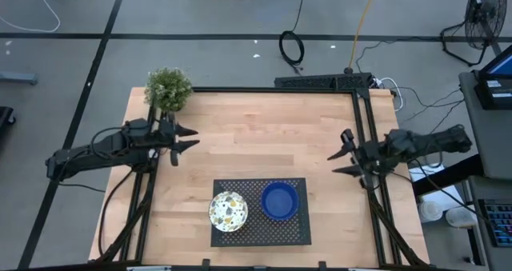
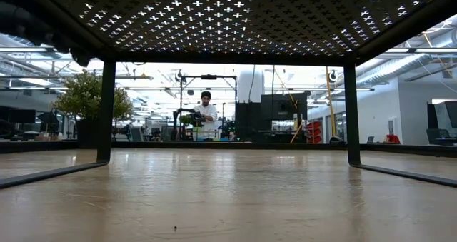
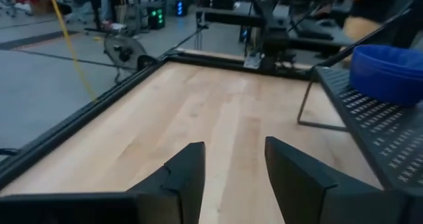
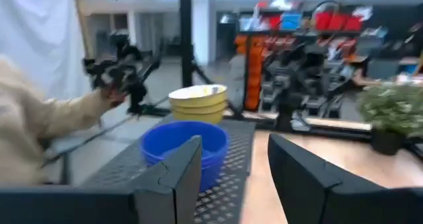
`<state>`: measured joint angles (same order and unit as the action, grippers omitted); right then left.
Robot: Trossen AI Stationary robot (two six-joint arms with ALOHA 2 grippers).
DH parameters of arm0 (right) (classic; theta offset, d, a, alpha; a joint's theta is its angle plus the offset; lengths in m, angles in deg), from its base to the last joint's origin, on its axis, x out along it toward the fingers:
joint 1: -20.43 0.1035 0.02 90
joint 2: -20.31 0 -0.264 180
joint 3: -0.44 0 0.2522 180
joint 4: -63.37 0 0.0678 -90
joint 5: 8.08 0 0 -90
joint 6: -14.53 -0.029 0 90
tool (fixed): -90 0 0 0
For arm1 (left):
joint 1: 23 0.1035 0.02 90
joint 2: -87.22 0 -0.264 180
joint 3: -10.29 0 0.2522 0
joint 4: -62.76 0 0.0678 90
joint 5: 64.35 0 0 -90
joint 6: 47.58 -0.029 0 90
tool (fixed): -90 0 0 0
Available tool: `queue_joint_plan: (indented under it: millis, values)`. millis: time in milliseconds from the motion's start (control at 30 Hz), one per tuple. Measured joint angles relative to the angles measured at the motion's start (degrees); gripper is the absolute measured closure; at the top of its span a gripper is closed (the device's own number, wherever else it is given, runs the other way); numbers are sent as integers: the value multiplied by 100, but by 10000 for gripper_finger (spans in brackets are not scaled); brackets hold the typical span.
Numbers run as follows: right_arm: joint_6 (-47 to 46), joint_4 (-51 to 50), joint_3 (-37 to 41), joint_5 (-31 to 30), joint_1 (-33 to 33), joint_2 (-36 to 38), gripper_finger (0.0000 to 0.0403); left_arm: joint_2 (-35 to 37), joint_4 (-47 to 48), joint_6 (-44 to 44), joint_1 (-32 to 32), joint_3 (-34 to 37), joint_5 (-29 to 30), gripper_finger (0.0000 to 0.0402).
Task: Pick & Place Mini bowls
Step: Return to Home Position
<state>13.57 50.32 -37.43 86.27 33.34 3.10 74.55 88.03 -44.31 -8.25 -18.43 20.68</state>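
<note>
The desk [image 1: 264, 131] carries one black perforated shelf [image 1: 260, 233] at its near edge. Two stacks stand on that shelf: one floral-speckled bowl stack [image 1: 229, 211] toward the shelf's left edge and one blue bowl stack [image 1: 279, 200] toward its right edge. From above, each stack reads as a single bowl. The right wrist view shows three rims in the floral-speckled stack. The blue one shows at least two, and its full count cannot be told. One potted plant [image 1: 168, 89] stands at the desk's far left corner. Two grippers are in view, the left gripper [image 1: 194, 137] and the right gripper [image 1: 334, 162], each two-fingered. One person [image 2: 207, 113] stands in the room beyond the desk.
</note>
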Motion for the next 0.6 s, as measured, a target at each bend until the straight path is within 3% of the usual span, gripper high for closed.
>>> queue_joint_plan:
  millis: [267,600]
  values:
    - [78,1718,1694,-6,-188,869,243,943,-405,454,-25,908,-299,249]
    - [96,1833,2300,14,-210,1080,242,1233,-853,272,-91,1183,-852,230]
